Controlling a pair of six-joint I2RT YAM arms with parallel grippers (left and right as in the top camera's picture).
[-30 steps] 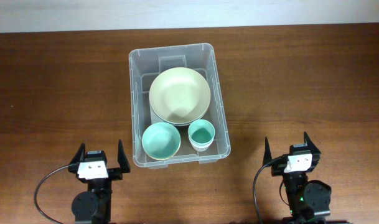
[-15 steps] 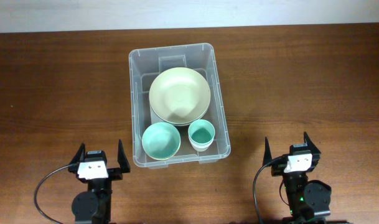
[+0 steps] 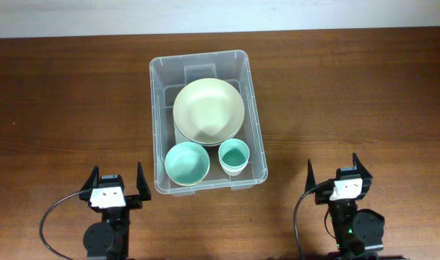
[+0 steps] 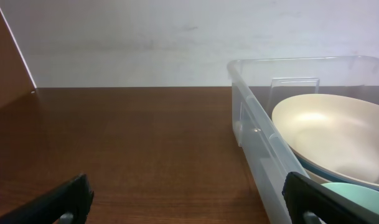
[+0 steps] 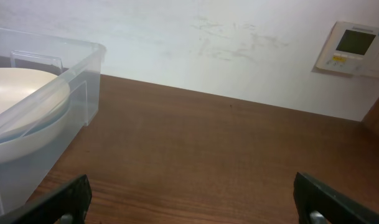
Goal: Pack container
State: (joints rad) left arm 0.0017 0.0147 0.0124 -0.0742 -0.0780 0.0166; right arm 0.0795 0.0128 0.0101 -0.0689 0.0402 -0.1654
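Overhead: the container [image 3: 254,108] sits mid-table [image 3: 61,108], long axis running away from the arms, its near end between the two grippers and slightly ahead of them. Inside: a cream bowl [image 3: 208,110] fills the middle, with a greyer rim showing under its near-left edge. A teal bowl [image 3: 187,163] is in the near-left corner and a teal cup [image 3: 234,156] in the near-right, side by side. A pale rectangular patch [image 3: 200,70] is on the container's far wall; no text is legible. The left gripper [image 3: 117,173] is parked near the container's near-left corner, jaws spread wide and holding nothing. The right gripper [image 3: 331,160] sits well apart on the other side, also spread and holding nothing. A black cable [image 3: 50,217] loops beside the left arm.

Left wrist: both fingertips [image 4: 58,202] sit at the bottom corners of the frame, with bare wood between them. The container wall [image 4: 257,137] is on the right, with the cream bowl [image 4: 338,134] visible through and over it and the teal bowl's edge [image 4: 357,190] low right. A white wall [image 4: 177,37] is behind.

Right wrist: the fingertips [image 5: 338,199] are likewise at the bottom corners, with nothing between them. The container corner [image 5: 83,68] is at left, the cream bowl [image 5: 27,84] inside it. A wall panel [image 5: 353,46] with a small display is at upper right; its markings are too small to read.
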